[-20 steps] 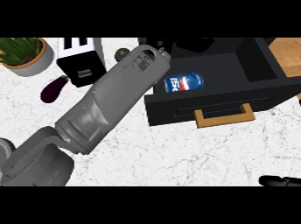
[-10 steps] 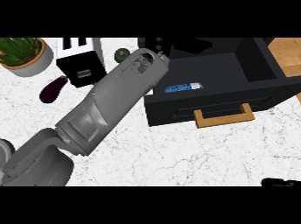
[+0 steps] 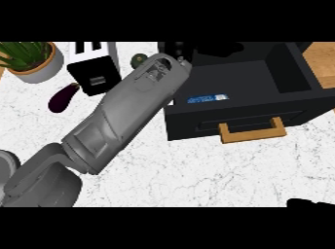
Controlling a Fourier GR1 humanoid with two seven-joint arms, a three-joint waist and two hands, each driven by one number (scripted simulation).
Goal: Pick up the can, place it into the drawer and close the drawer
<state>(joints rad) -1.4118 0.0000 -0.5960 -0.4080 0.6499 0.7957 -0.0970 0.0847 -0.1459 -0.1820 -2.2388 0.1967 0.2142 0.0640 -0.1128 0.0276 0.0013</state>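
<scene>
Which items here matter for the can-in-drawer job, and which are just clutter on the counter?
Job items:
- can, lying inside the drawer
- drawer, open, with wooden handle
- left hand, over the drawer's back corner

Just lying about:
- eggplant
- potted plant
- toaster
- avocado

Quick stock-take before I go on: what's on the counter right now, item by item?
Can: one, blue and white, lying inside the open drawer.
Drawer: one, black, wooden handle, open, upper right.
Potted plant: one, green in a tan-rimmed grey pot, upper left.
Eggplant: one, purple, left, below the plant.
Toaster: one, black and white, top, left of centre.
Avocado: one, dark green, beside the toaster.
Left hand: black, at the drawer's back left corner; grey forearm crossing the counter.
Right hand: black, only a sliver at the lower right edge.
</scene>
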